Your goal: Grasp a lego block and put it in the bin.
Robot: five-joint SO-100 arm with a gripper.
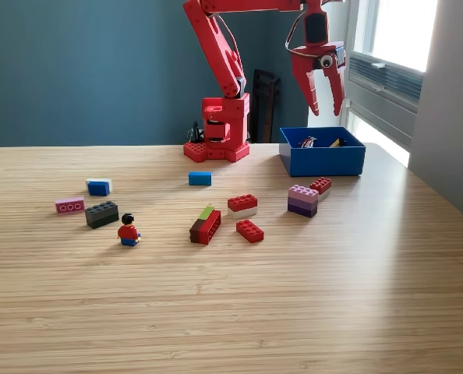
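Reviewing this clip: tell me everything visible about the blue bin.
The blue bin is a shallow, square, open-topped box of bright blue plastic-looking material with straight walls. It sits upright on the wooden table, at the far side toward the exterior view's right, beside the red arm's base. Inside, a few small pieces show above the rim, too small to identify. The red end effector hangs above it, open and empty, not touching. A purple block stack and a red brick lie just in front, apart from its wall.

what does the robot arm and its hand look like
The arm is bright red plastic with boxy segments on a red base, and a thin dark cable runs along it. Its hand has two tapered red claw fingers and a small round lens.
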